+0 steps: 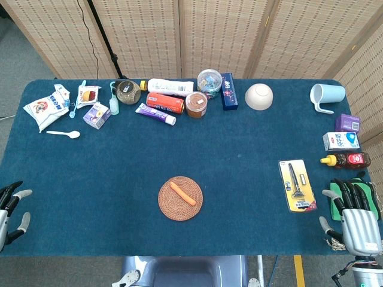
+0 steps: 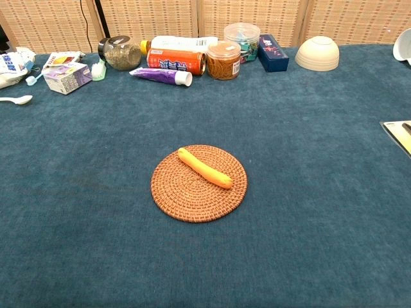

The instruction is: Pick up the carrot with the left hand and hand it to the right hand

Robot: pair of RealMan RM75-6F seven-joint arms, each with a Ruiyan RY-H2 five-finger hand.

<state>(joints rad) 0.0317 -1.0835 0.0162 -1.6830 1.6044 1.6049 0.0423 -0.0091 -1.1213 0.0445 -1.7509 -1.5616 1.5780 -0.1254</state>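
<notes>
We see the slim orange carrot (image 1: 182,193) lying diagonally on the round woven rattan mat (image 1: 169,207), approx. midway btwn our two hands, well apart from both. In chest view the same carrot (image 2: 204,168) rests on the mat (image 2: 186,202), thin end toward far left, touching nothing else.

Left hand (image 1: 12,213) sits at the near left edge of the dark blue felt-covered table (image 1: 108,161), fingers spread, holding nothing. Only partly in head view; chest view doesn't show it.

Right hand (image 1: 354,217) at near right edge, back of hand up, fingers apart and pointing away from us, also w/ nothing in them. Beneath its fingers lies a green item (image 1: 371,190), partly hidden, can't tell what. Just to its left: a yellow blister-card pack w/ a black tool (image 1: 297,185).

Further beyond the right hand, along the right side: brown sauce bottle w/ yellow cap (image 1: 345,159), white-blue milk carton (image 1: 341,141), small purple box (image 1: 347,123), pale blue mug on its side (image 1: 326,95).

Far from both hands, along the back edge: cream bowl upside down (image 1: 258,96), navy box (image 1: 228,91), clear lidded tub (image 1: 209,82), brown jar (image 1: 195,104), orange-red can on its side (image 1: 166,103), purple-white tube (image 1: 155,113), white bottle lying down (image 1: 170,86), round glass jar (image 1: 128,91).

Well beyond the left hand: white plastic spoon (image 1: 64,134), white snack bag (image 1: 46,107), small lilac carton (image 1: 96,115).
</notes>
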